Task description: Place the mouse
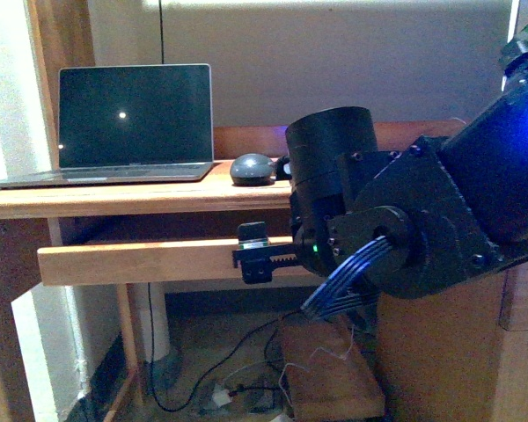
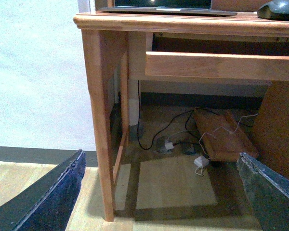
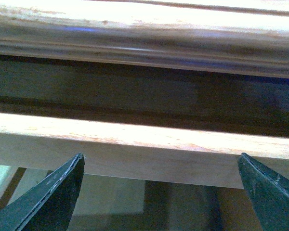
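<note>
The mouse (image 1: 252, 169), small, dark grey and dome-shaped, lies on the wooden desk top (image 1: 158, 195) just right of the laptop. It also shows in the left wrist view (image 2: 278, 9) at the desk's far end. My right gripper (image 1: 255, 252) is open and empty, right at the front rail of the pull-out tray (image 1: 141, 262), below the mouse. In the right wrist view the gripper (image 3: 161, 192) faces that rail (image 3: 144, 151) close up. My left gripper (image 2: 161, 192) is open and empty, at about desk-top height, facing the desk's leg (image 2: 100, 125).
An open laptop (image 1: 132, 119) with a dark screen stands on the desk's left half. My right arm's big dark joints (image 1: 405, 229) fill the right of the front view. Cables and a plug (image 2: 201, 161) and a wooden board (image 2: 221, 134) lie on the floor under the desk.
</note>
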You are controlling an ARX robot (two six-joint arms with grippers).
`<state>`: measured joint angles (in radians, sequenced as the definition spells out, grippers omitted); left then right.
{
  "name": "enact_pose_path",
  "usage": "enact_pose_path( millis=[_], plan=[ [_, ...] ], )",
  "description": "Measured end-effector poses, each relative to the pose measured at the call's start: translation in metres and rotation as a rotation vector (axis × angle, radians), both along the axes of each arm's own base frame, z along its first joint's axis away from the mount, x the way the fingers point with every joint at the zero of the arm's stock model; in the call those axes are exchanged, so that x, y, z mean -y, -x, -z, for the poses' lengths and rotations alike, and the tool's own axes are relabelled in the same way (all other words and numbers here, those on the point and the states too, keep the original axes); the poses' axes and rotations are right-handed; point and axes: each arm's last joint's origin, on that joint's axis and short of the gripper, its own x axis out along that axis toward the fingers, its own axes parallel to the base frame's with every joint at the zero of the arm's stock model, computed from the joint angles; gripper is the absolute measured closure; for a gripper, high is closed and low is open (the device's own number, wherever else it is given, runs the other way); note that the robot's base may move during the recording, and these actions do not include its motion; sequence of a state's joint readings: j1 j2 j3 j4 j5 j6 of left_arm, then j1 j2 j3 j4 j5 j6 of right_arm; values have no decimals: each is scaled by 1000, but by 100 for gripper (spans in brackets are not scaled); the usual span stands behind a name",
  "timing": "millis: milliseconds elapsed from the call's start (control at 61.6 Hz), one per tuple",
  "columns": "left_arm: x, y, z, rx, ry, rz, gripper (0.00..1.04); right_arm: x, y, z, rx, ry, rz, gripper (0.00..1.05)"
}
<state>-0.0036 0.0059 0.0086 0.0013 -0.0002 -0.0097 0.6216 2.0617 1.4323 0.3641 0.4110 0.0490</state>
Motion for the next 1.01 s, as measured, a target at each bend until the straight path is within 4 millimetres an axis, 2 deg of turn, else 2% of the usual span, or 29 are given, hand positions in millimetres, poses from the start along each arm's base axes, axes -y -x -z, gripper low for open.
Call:
enact_pose_path(
  millis=[389, 649, 779, 860, 1006],
  plan=[
    [0, 0, 0, 0, 0, 0, 8, -44, -14, 16, -22, 4, 35, 8],
    [0, 0, 0, 0, 0, 0, 8, -49, -16, 15, -17, -45, 55, 8],
    [0, 0, 0, 0, 0, 0, 8, -43, -16, 15, -14, -69, 35, 8],
    [0, 0, 0, 0, 0, 0, 8, -31, -14, 13, -14, -87, 1, 8],
    [0, 0, 0, 0, 0, 0, 8, 8, -5, -2, 8, -114, 26, 8]
  ],
)
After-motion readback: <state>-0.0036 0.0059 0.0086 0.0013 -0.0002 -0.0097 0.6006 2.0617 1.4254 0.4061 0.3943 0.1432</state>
